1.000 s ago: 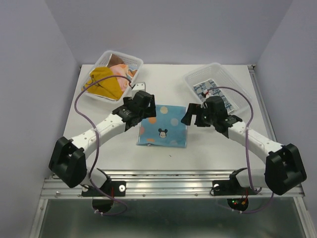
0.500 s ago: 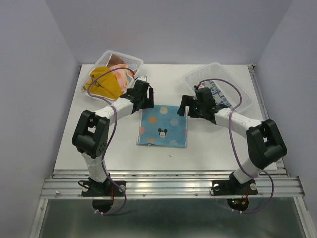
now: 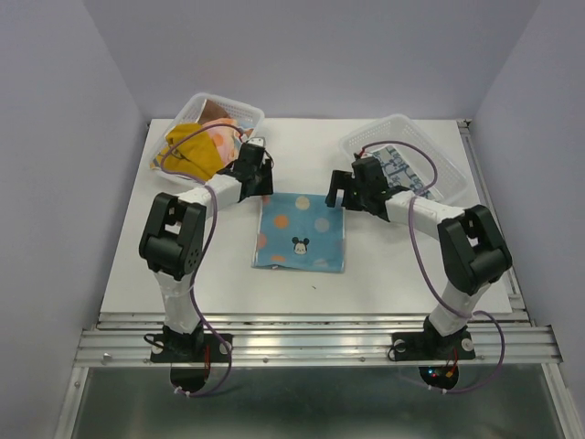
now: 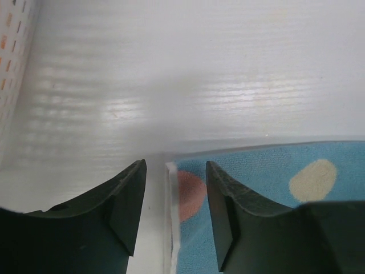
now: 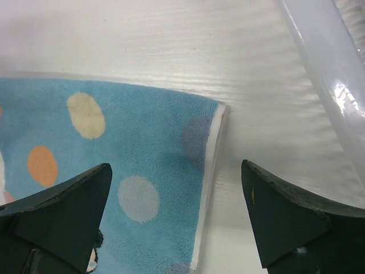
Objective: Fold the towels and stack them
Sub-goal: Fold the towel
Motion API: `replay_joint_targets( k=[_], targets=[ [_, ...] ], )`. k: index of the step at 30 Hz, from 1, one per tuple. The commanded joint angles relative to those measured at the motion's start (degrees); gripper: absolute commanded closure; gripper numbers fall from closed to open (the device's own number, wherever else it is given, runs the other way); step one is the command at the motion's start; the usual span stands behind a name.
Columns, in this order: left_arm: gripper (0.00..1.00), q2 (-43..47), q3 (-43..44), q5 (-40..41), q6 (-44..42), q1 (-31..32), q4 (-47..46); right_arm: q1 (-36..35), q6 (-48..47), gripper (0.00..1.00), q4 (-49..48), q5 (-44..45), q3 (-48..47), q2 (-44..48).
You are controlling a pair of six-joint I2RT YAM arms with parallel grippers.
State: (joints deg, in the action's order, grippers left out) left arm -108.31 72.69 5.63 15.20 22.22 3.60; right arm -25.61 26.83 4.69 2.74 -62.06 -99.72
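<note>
Towel in play: the blue dotted towel (image 3: 302, 233) lies flat and unfolded in the middle of the table (image 3: 302, 146), between the two arms.
Left gripper (image 4: 175, 188): it sits low at the towel's far left corner with the jaws narrow but a gap showing. One finger is over bare table, the other over cloth, and the white hem runs between them. No pinch is visible.
Right gripper (image 5: 175, 171): it hovers over the far right corner with the jaws wide. The corner sits between them and nothing is held.
Other towels: a mustard towel (image 3: 192, 151) and others are heaped in the left basket (image 3: 251, 114) at the far left. A printed white towel (image 3: 398, 169) lies in the right basket (image 3: 402, 123) at the far right.
Risk, thin bite: the left jaws straddle only the very edge. A shallow grab there could slip out on the lift, or the fingers could scrape the table and bunch the cloth.
Risk, uneven pair: one side is narrow and the other wide. If the left corner rises alone, the towel skews and the fold lands crooked.
Risk, basket: the right gripper works just beside the right basket's wall, so a sideways swing could knock it.
Risk, overshoot: if the far corners are carried unevenly toward the near edge, the edges will not line up.
</note>
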Motion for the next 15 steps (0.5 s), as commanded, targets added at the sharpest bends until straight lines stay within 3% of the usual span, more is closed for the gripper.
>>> replay_joint_targets(
  k=[1,5,9,12,13,15],
  targets=[
    [0.45,-1.5,3.2,-3.1,-1.0,-0.2,-2.4,-0.4,0.9,0.00,-3.1,3.4,-3.9,-1.1],
    [0.58,-3.0,3.9,-4.9,-1.2,-0.4,-1.7,-0.4,0.9,0.00,-3.0,3.8,-5.0,-2.7],
    [0.59,-4.0,3.9,-4.7,-0.7,-0.5,-1.2,-0.5,1.7,0.00,-3.5,3.8,-5.4,-4.1],
    [0.72,-4.7,4.8,-4.1,-0.4,-0.7,-0.4,-0.6,2.0,0.00,-4.1,4.3,-5.8,-5.0],
    [0.83,-5.0,5.0,-3.3,-0.3,-0.7,0.1,-0.7,2.0,0.00,-4.2,4.2,-6.0,-5.4],
    [0.94,-5.0,5.4,-2.7,-0.3,-0.7,0.4,-0.8,2.0,0.00,-4.2,5.2,-6.6,-5.8]
  ],
)
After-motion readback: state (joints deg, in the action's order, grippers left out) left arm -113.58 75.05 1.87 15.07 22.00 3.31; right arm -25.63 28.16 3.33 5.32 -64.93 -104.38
